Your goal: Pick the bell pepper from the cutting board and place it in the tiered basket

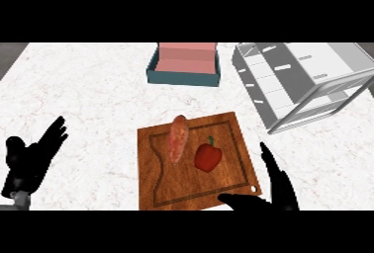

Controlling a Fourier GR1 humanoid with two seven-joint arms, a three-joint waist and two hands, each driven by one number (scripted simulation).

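A red bell pepper (208,157) with a green stem lies on the wooden cutting board (234,129), right of centre. The tiered basket (303,79), white and grey wire, stands at the back right of the counter. My right hand (275,188) is open at the board's lower right corner, fingers straight and pointing away, thumb spread toward the left; it sits just right of and below the pepper without touching it. My left hand (30,158) rests open at the left edge, fingers up.
A long reddish sweet potato (177,139) lies on the board left of the pepper. A teal box with a pink inside (185,64) stands at the back centre, left of the basket. The counter (87,94) is white marble.
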